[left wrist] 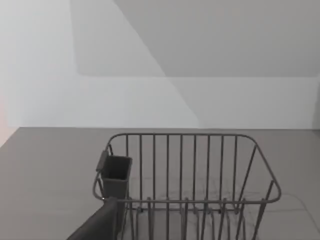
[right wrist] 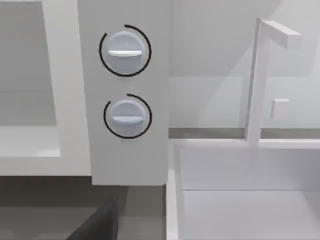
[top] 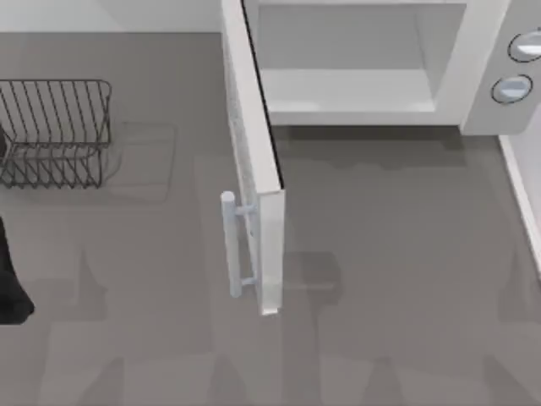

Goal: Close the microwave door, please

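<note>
On the far left of the grey tabletop (top: 380, 279) stands a dark wire rack (top: 55, 131), and a dark part of the left arm (top: 10, 279) sits at the left edge; I cannot tell how either tool stands. The microwave door (top: 254, 161) swings wide open, jutting toward the near side at centre, its bar handle (top: 230, 245) facing left. To its right sits the white microwave (top: 363, 59) with two round knobs (right wrist: 125, 50).
</note>
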Tool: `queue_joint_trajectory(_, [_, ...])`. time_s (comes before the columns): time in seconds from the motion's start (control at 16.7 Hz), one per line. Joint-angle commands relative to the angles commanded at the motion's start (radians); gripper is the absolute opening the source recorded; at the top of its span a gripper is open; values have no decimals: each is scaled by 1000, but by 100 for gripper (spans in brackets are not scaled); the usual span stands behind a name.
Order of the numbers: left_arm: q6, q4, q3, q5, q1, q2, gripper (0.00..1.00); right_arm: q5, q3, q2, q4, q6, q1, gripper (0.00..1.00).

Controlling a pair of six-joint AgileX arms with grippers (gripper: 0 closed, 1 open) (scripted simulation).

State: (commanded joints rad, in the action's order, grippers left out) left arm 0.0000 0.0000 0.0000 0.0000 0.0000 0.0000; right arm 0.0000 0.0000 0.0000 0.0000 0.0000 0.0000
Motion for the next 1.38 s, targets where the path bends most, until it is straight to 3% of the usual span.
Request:
queue_joint_trajectory(0.3, [23,-41,39,12,-13,49,100,0,0,0,0,0,0,100])
queue_joint_trajectory(0.6, [133,-230,242,57,-57,275,100,0,0,0,0,0,0,100])
queue_joint_trajectory(1.38, [619,-1033,1232,264,-244,1241,100,0,0,0,0,0,0,100])
